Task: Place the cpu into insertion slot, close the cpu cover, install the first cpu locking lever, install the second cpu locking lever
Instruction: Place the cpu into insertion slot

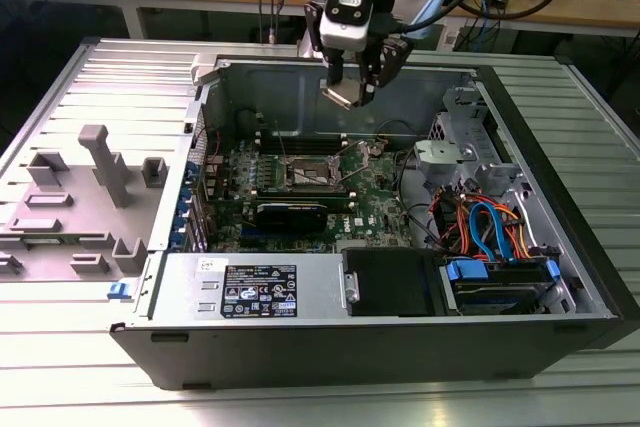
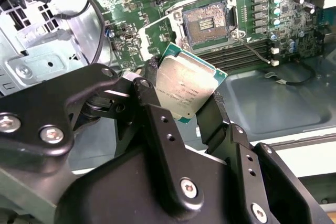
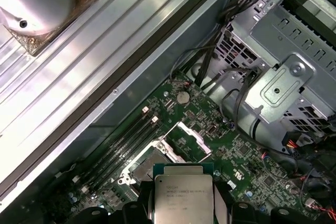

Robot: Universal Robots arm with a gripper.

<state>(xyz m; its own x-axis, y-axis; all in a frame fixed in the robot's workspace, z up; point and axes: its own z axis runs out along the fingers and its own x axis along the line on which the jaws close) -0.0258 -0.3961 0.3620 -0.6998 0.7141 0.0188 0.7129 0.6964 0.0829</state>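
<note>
Gripper (image 2: 181, 98) pinches the cpu (image 2: 185, 85) (flat silvery square) by its edges; the dark square slot (image 2: 206, 22) sits below it.

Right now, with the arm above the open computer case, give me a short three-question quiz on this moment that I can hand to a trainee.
1. What does the gripper hold?
2. True or false: the insertion slot is empty.
3. The cpu cover is: A) shut over the slot, B) swung open, off the slot, C) held by the gripper.

Key:
1. The cpu, clamped by its edges above the board.
2. True.
3. B.
</note>
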